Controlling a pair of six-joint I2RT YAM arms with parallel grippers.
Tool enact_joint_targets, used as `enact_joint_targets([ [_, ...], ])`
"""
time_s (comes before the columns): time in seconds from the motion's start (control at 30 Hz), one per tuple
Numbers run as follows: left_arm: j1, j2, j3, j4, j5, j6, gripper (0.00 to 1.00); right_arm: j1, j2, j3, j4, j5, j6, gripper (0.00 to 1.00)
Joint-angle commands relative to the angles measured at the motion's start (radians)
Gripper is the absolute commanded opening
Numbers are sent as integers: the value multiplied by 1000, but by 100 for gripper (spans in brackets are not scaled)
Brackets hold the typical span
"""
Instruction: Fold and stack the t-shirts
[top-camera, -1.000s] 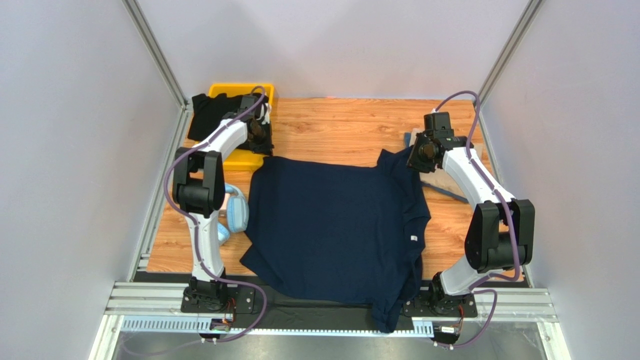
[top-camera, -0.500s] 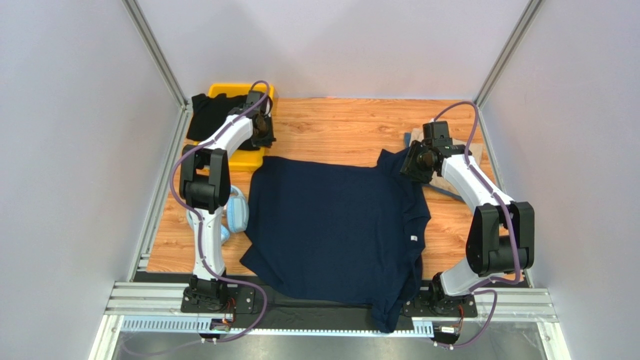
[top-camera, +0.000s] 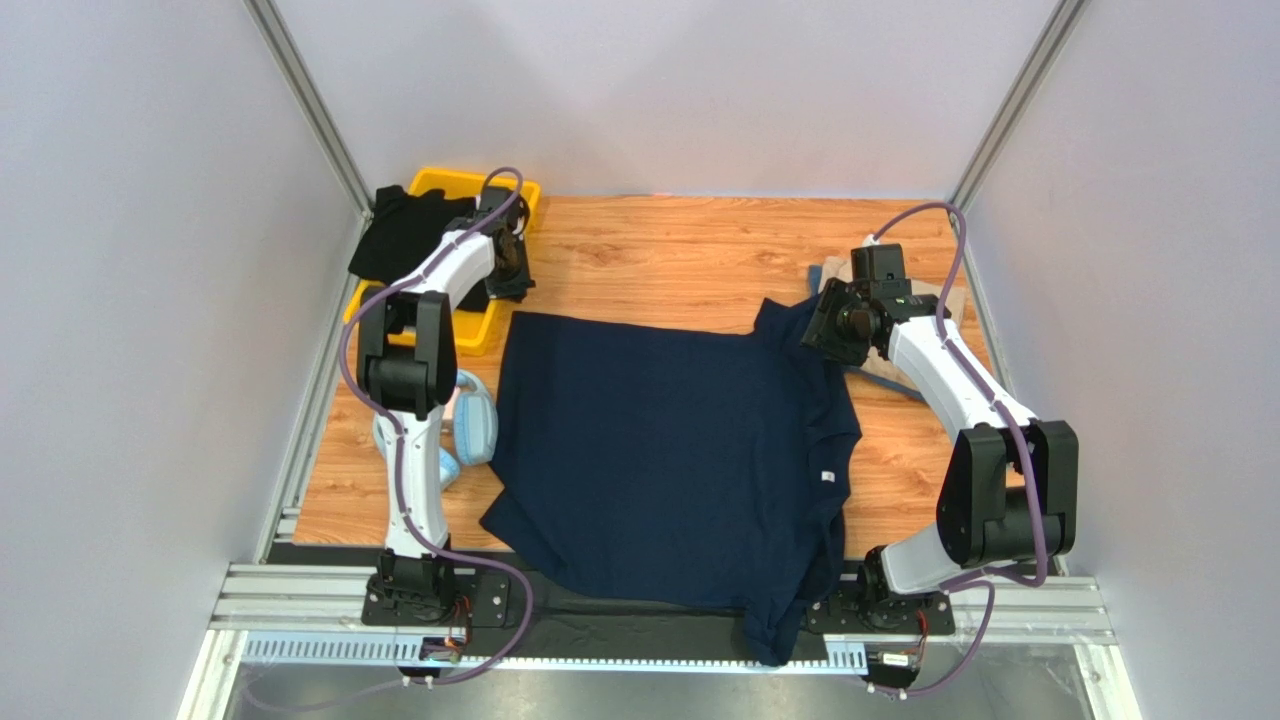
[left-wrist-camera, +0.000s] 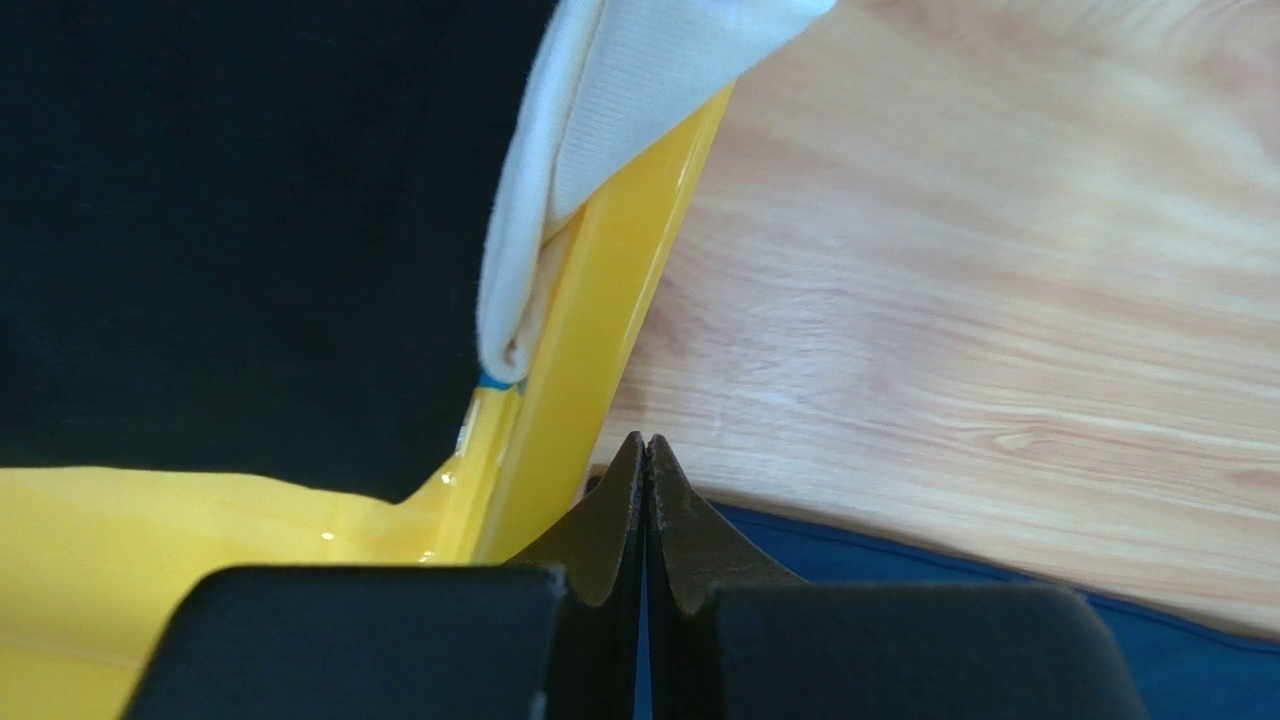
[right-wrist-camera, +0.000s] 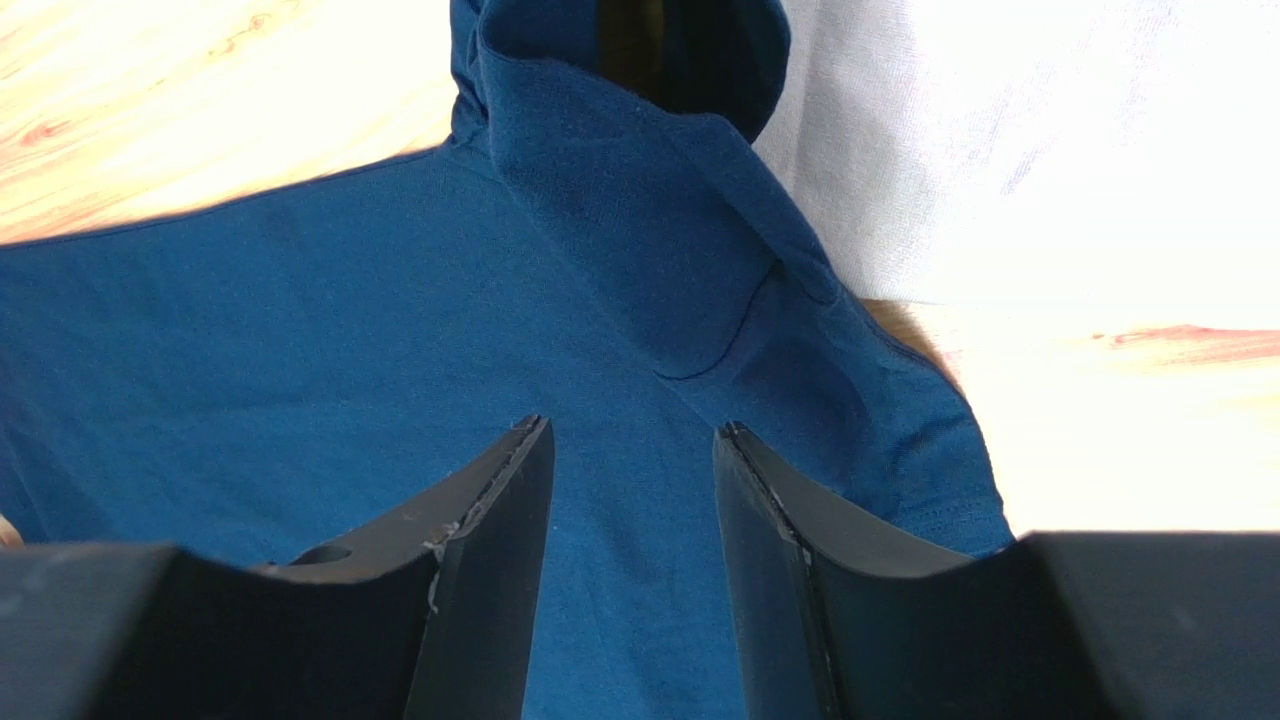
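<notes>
Since a second ago the yellow bin (top-camera: 439, 183) with the black t-shirt (top-camera: 398, 233) has slid toward 10 o'clock, baring tabletop (top-camera: 661, 248) beside the left gripper (left-wrist-camera: 646, 465), pinched shut on nothing visible. Right gripper (right-wrist-camera: 631, 435) has parted halfway, empty, over the 2 o'clock sleeve of the navy t-shirt (top-camera: 661, 450), spread mid-tabletop.

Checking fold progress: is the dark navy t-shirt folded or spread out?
Spread out: the dark navy cloth t-shirt lies mostly flat across the wooden table, only a sleeve rumpled.

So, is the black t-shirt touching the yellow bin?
Touching. The left wrist view shows the black t-shirt lying in the yellow bin, its cloth resting directly on the yellow plastic.
</notes>
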Motion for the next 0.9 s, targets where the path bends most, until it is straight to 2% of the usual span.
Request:
enact_joint_targets([
  [0.0, 30, -22, -24, -2, -19, -11, 0, 2, -8, 16, 19, 13, 4, 48],
  [0.07, 31, -28, -24, -2, 18, -26, 0, 2, -17, 15, 24, 23, 4, 49],
  [0.1, 31, -34, -24, 0, 36, -31, 3, 3, -28, 13, 31, 25, 2, 50],
  [0.17, 31, -48, -30, 11, 85, -49, 13, 2, -42, 10, 38, 31, 4, 51],
  [0.2, 31, -53, -35, 14, 110, -54, 23, 2, -57, 9, 47, 32, 4, 51],
  [0.3, 31, -88, -67, 30, 150, -75, 37, 2, -83, -2, 61, 43, 4, 52],
  [0.63, 31, -146, -133, 41, 127, -62, 38, 2, -123, -2, 67, 57, 2, 52],
  [0.87, 31, -208, -87, 17, 133, -35, 38, 0, -86, -5, 64, 57, 7, 52],
])
